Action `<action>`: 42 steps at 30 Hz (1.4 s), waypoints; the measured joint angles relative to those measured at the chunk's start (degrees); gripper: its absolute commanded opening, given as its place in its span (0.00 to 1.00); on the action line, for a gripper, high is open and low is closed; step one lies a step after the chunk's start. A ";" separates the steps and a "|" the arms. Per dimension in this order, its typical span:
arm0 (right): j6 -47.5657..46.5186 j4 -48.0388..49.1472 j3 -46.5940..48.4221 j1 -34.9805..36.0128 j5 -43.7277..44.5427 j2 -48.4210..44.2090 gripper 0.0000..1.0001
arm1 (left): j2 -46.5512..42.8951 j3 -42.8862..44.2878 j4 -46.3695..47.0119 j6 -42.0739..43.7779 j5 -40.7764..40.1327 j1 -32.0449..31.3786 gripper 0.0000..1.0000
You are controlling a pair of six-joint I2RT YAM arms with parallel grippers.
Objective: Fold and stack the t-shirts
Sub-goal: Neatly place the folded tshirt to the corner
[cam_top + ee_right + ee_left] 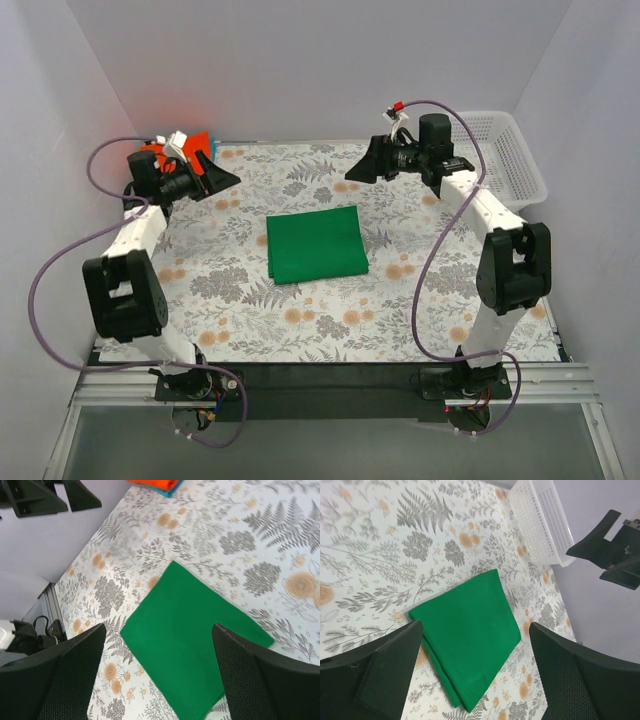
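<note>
I see left gripper (475, 626) and right gripper (159, 627) both spread wide, smooth green t-shirt (316, 245) folded flat and square, white mesh basket (520, 160) well apart.

Left claw (222, 169) spread wide, right claw (364, 160) likewise

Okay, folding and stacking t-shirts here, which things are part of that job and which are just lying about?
Part of the job:
- green shirt, folded, mid-table
- orange-red shirt, far left corner
- blue shirt, only an edge showing under the orange-red one

Lying about:
- basket, white mesh, far right corner
- table, floral cover
</note>
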 measured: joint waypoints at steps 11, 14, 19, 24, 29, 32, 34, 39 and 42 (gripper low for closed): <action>-21.42 -15.89 -2.10 25.81 22.16 -5.99 0.65 | -12.22 -0.79 -25.49 9.99 -2.69 11.13 0.90; -25.53 -18.34 -1.95 34.75 29.14 -3.50 0.58 | -13.68 -4.44 -29.46 10.67 -5.75 11.87 0.92; -30.18 -21.81 1.03 44.74 38.12 4.09 0.54 | -19.21 -10.12 -32.48 10.03 -9.64 11.82 0.93; -31.85 -24.17 3.69 48.46 42.99 10.93 0.52 | -20.50 -12.44 -31.98 7.87 -12.04 11.80 0.93; -32.59 -25.49 6.69 49.42 46.40 14.62 0.50 | -20.68 -15.30 -30.75 6.16 -14.56 11.80 0.94; -33.03 -25.57 8.02 49.44 47.65 15.45 0.49 | -20.94 -16.96 -30.18 5.51 -15.23 11.80 0.94; -33.20 -25.55 8.46 49.44 48.19 15.82 0.47 | -20.96 -17.46 -29.83 5.27 -15.58 11.80 0.94; -33.24 -25.55 8.81 49.40 49.11 17.68 0.46 | -21.53 -18.82 -28.46 4.70 -16.04 11.80 0.94; -33.16 -25.51 9.14 49.22 49.46 18.43 0.45 | -22.18 -20.26 -27.65 4.33 -16.28 11.80 0.94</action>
